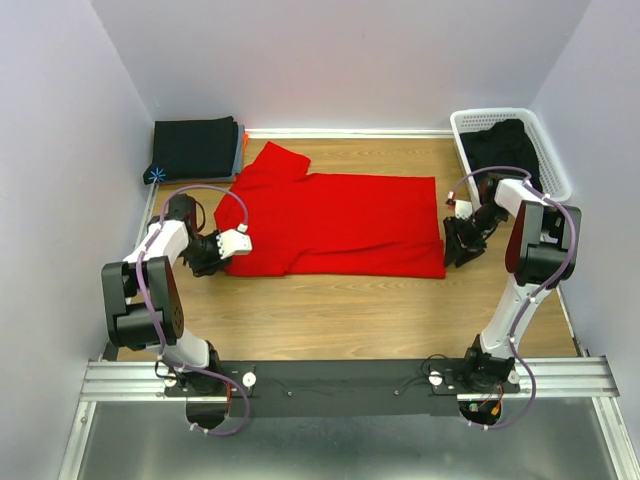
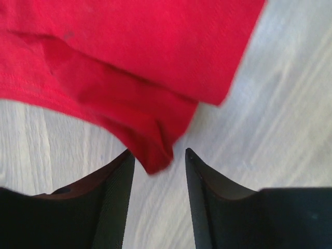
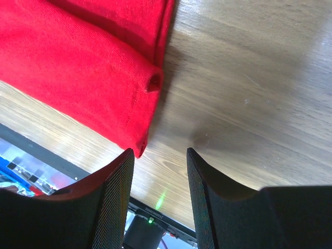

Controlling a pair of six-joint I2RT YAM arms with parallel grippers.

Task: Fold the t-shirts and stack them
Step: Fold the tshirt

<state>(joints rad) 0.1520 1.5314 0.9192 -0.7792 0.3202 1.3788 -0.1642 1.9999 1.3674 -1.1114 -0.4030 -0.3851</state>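
Note:
A bright red t-shirt [image 1: 335,222] lies folded lengthwise across the middle of the wooden table. My left gripper [image 1: 222,247] is open at its left end; in the left wrist view a hanging red corner [image 2: 155,155] dips just between my open fingertips, not pinched. My right gripper [image 1: 455,250] is open at the shirt's right near corner; in the right wrist view that red corner [image 3: 139,148] sits just beside my left finger [image 3: 116,187]. Folded t-shirts [image 1: 195,148] are stacked at the back left, a black one on top. Another black t-shirt [image 1: 505,145] lies crumpled in the basket.
A white plastic lattice basket [image 1: 550,150] stands at the back right. White walls close the table on three sides. A metal rail [image 1: 340,378] with the arm bases runs along the near edge.

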